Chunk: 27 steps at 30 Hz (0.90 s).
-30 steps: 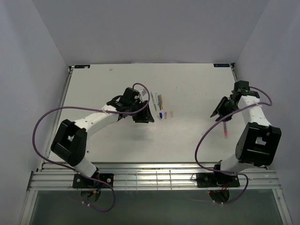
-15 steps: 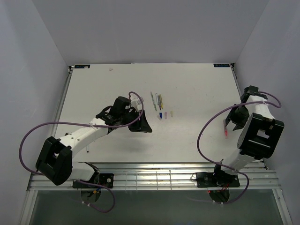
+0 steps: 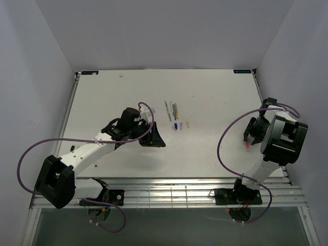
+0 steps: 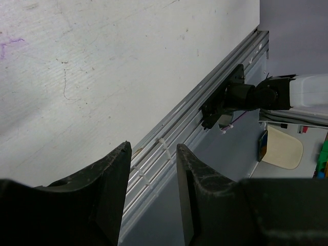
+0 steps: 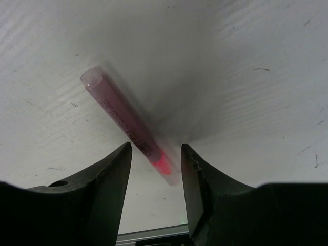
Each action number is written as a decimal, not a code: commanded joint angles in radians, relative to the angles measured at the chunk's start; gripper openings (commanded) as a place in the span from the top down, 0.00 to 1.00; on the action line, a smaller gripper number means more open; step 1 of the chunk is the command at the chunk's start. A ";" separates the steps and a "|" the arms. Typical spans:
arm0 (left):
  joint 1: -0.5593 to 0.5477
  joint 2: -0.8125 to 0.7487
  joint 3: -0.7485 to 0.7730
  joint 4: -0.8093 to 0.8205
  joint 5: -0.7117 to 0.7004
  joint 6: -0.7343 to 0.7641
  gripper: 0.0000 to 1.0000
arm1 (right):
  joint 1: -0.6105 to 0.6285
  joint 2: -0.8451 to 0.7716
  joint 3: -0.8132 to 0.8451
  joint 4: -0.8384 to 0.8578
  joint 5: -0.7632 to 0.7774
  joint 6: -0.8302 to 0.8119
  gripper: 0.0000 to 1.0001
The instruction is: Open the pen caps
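right pincer (image 5: pixel 155 148) spread, pinching nothing; the pink pen (image 5: pixel 128 124), perhaps only a cap, lies on the surface (image 5: pixel 246 77) at its 12 o'clock, near end between the tips. left pincer (image 4: pixel 152 146) spread, empty.

The counter (image 5: pixel 256 51) is showing a matt white face, finely scratched. The pink pen (image 5: pixel 125 120) is gleaming as smooth translucent plastic. The fingers (image 5: pixel 97 195) of the right claw (image 5: pixel 155 152) are looking like grainy matt black plastic. The rail (image 4: pixel 169 136) at the counter's near edge is shining as ribbed metal.
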 commanded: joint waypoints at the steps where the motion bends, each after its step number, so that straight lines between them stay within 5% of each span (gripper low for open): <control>1: 0.005 -0.055 -0.005 -0.023 -0.012 -0.013 0.49 | 0.000 0.022 -0.003 0.042 0.000 -0.012 0.51; 8: 0.005 -0.049 0.063 -0.126 -0.055 0.009 0.50 | 0.041 0.071 -0.003 0.049 0.084 0.019 0.64; 11: 0.005 -0.041 0.098 -0.164 -0.063 0.014 0.50 | 0.099 0.082 -0.009 0.057 0.093 0.023 0.86; 13: 0.005 -0.034 0.122 -0.178 -0.065 0.013 0.51 | 0.159 0.094 0.017 0.042 0.087 0.037 0.92; 16: 0.005 -0.020 0.147 -0.203 -0.052 0.005 0.50 | 0.260 0.066 0.109 0.034 -0.005 0.058 0.92; 20: 0.005 0.009 0.196 -0.203 -0.012 -0.006 0.51 | 0.350 0.013 0.248 0.048 -0.326 0.217 0.92; 23: 0.005 0.040 0.233 -0.200 0.011 -0.006 0.50 | 0.411 -0.050 0.224 0.150 -0.574 0.356 0.92; 27: 0.005 0.081 0.308 -0.198 0.009 -0.016 0.49 | 0.515 -0.096 0.207 0.255 -0.681 0.515 0.92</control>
